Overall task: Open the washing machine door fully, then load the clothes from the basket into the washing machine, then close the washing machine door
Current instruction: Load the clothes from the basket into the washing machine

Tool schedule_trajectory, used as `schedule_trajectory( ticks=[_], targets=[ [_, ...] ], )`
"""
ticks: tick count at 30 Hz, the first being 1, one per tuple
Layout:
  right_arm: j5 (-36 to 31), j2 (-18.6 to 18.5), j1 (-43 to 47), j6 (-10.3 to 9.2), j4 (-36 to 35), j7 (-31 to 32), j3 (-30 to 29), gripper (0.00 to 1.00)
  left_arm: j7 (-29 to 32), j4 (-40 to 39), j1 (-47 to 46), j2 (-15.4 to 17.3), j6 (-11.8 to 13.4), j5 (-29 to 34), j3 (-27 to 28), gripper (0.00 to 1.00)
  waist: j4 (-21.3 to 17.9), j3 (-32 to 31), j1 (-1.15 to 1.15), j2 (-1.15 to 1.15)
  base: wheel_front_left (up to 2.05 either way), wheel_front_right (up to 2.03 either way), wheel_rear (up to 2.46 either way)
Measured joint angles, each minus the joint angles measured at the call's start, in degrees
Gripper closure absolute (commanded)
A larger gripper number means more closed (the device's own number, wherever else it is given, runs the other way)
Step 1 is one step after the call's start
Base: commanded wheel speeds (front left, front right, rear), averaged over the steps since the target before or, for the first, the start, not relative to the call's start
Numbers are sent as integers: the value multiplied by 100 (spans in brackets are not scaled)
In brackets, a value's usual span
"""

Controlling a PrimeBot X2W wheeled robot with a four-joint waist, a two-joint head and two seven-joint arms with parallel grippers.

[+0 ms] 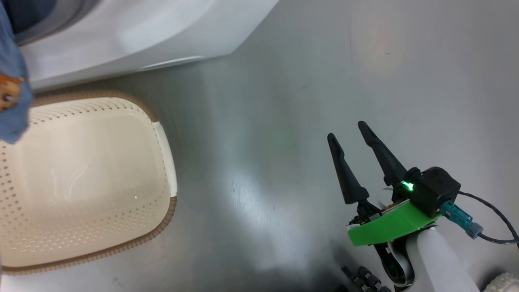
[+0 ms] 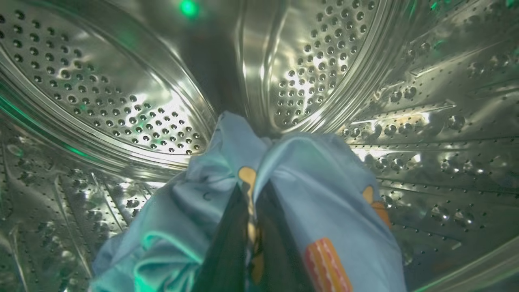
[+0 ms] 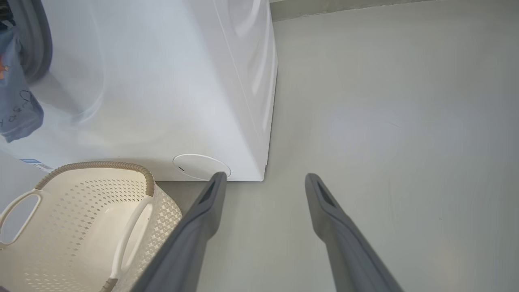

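The left gripper [image 2: 253,190] was inside the washing machine's steel drum [image 2: 121,101], its fingers closed tight on a bunched fold of the blue garment [image 2: 324,194]; the cloth rose just ahead of the fingertips and draped back down both sides of them, the drum's rear wall lying well beyond. Blue cloth also hung out over the grey seal [image 3: 38,44], so the garment's long axis probably ran from the grip back out through the mouth; release could come next, without a deeper reach first. The right gripper [image 1: 347,130] stood fully open and held nothing, over bare floor [image 1: 324,61]; the basket [image 3: 101,164] lay to its left, the washing machine [image 3: 162,81] ahead-left. Dark scribbled marks on the hanging cloth and a small blue label [image 3: 30,161] were illegible.
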Motion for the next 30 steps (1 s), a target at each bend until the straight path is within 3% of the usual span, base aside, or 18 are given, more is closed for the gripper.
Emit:
schedule_trajectory(
  ticks=[5, 10, 11, 12, 13, 30],
  targets=[
    [86, 5, -94, 0, 10, 0, 87, 0, -268, -264, -183, 160, 75, 148, -69, 100, -53, 123, 0, 0, 0, 0, 0],
    [94, 4, -127, 0, 20, 0, 93, 0, -299, -1273, -115, 176, 176, 286, -77, 100, -98, 188, 0, 0, 0, 0, 0],
    [94, 5, -131, 0, 29, 0, 96, 0, -300, -1315, -54, 167, 182, 282, -54, 92, -95, 179, 0, 0, 0, 0, 0],
    [96, 4, -131, 0, 37, 0, 97, 0, -300, -1319, -1, 152, 204, 280, -31, 92, -92, 168, 0, 0, 0, 0, 0],
    [103, 4, -132, 0, 48, 0, 97, 0, -300, -1328, 75, 145, 204, 279, -21, 0, -88, 155, 0, 0, 0, 0, 0],
    [81, 2, -177, 0, 272, 0, 4, 0, -299, -1046, 1089, -238, 149, -24, 153, 0, 256, -520, 0, 0, 0, 0, 0]
  ],
)
